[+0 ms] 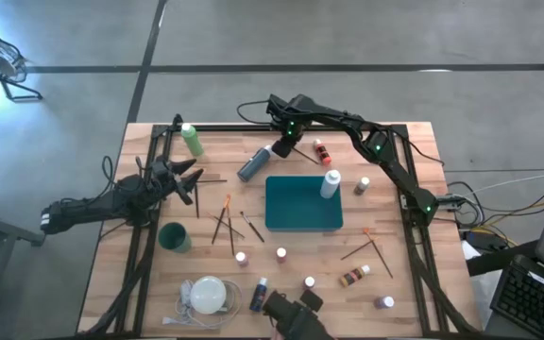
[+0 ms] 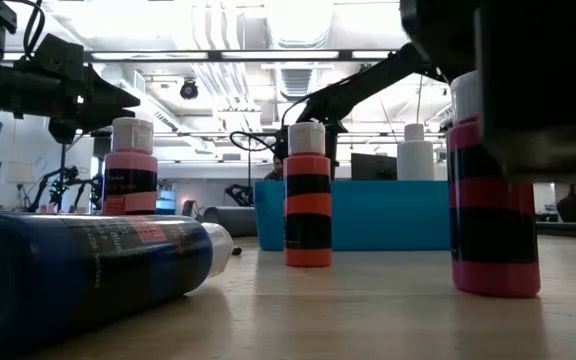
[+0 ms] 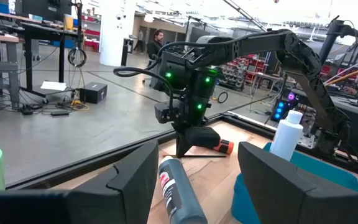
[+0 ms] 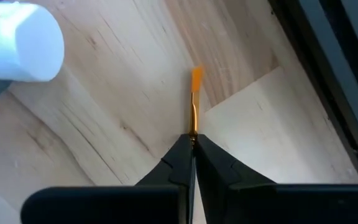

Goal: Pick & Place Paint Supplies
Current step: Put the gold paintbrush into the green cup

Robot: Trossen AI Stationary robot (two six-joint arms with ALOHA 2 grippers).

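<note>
The right gripper (image 4: 192, 144) is closed on a thin orange-tipped paintbrush (image 4: 194, 102) at the far edge of the wooden table (image 1: 395, 283), beside the lying grey-blue bottle (image 1: 252, 165). The left gripper (image 1: 193, 182) waits open at the left side. The teal rectangular tray (image 1: 302, 203) holds a white bottle; bottles and brushes lie scattered, so most work remains. Bottle labels are unreadable.

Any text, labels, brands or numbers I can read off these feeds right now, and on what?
None can be read.
Lying blue bottle: label print, too blurred.
Grey-blue bottle: red-and-white label, too small.
Upright banded bottles: only stripes show.
Right gripper, shut on a brush: no marking.
</note>
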